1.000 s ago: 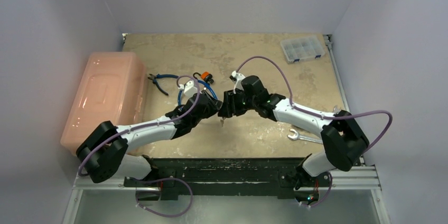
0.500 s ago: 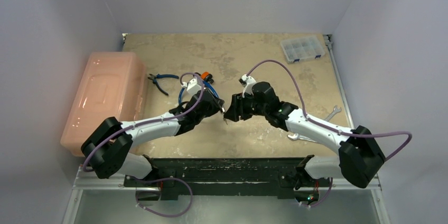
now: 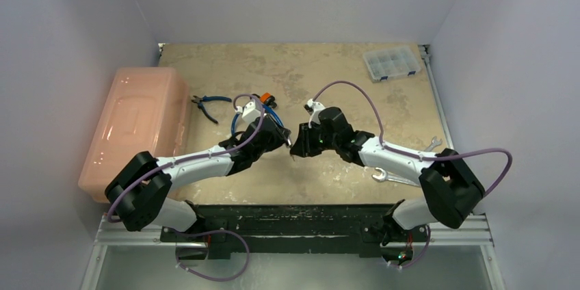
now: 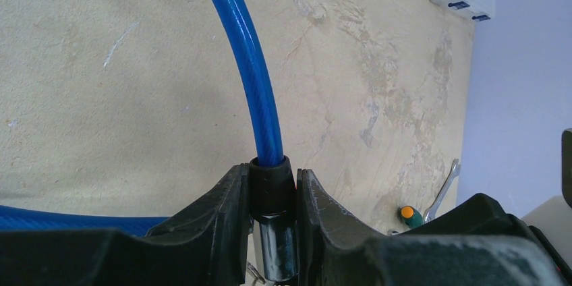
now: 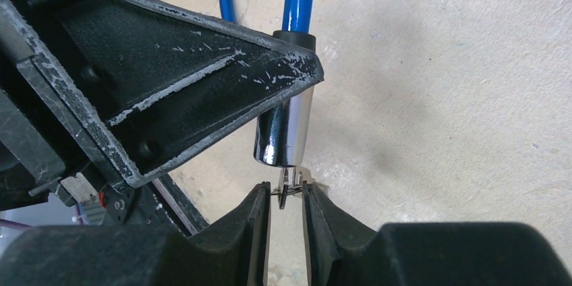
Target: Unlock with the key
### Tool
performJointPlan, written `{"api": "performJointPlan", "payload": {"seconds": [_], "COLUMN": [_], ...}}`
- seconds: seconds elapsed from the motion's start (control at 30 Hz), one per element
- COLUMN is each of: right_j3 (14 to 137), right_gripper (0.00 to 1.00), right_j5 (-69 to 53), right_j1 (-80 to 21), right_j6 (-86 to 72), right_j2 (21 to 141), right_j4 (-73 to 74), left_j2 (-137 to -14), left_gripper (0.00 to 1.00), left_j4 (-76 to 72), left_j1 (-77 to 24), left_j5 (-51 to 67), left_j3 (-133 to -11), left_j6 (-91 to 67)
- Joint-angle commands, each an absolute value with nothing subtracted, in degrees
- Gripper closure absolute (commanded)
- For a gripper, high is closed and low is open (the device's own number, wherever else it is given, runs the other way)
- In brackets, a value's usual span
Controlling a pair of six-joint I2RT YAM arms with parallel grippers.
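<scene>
A blue cable lock point(image 4: 249, 63) ends in a black and chrome cylinder point(image 4: 273, 195). My left gripper point(image 4: 272, 178) is shut on that cylinder and holds it above the table. In the right wrist view the chrome end point(image 5: 287, 127) points at my right gripper point(image 5: 286, 195). A small metal key point(image 5: 286, 188) sticks out of the chrome end, and my right fingers are closing around its head from both sides. In the top view the two grippers meet tip to tip, left point(image 3: 280, 138) and right point(image 3: 295, 145), at the middle of the table.
A pink toolbox point(image 3: 133, 129) stands at the left edge. Blue-handled pliers point(image 3: 208, 102) lie behind the left arm. A clear compartment box point(image 3: 391, 63) sits at the back right. Two wrenches point(image 3: 393, 178) point(image 3: 432, 143) and a green screwdriver point(image 4: 409, 214) lie under the right arm.
The right gripper's jaws narrowed around the key. The right elbow swung out right and came back. The left arm shifted the lock slightly a second ago and has held still since.
</scene>
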State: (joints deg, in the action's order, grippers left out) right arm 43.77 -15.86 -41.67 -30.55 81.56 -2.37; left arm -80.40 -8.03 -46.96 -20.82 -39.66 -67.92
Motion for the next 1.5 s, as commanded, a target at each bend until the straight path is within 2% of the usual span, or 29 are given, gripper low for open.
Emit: {"api": "performJointPlan", "payload": {"seconds": [0.0,0.13,0.3,1.03,1.47], "right_j3": [46.51,46.84,46.95,44.2,44.32], "right_gripper": [0.74,0.8,1.0,1.0,1.0], "right_j5": [-16.0,-15.91,-16.0,-19.42,-25.75], "right_j1": [-41.74,-41.75,-41.8,-39.88,-36.01], "right_j6": [-30.79,-30.76,-30.81,-40.74,-48.83], "right_j2": [81.97,82.8,83.86,76.95,73.49], "right_j4": [-5.45,-5.57,-5.76,-14.42,-22.94], "left_j2": [-78.77,-78.67,-78.34,-68.03,-61.35], "left_gripper": [1.0,1.0,1.0,1.0,1.0], "left_j4": [-11.87,-11.96,-12.24,-14.5,-25.71], "left_j1": [-47.2,-47.13,-47.22,-47.16,-47.11], "left_j5": [-19.95,-19.8,-19.48,-16.42,-13.77], "left_j3": [-40.78,-40.65,-40.53,-36.88,-33.31], "left_j6": [-68.22,-68.2,-68.29,-69.37,-68.14]}}
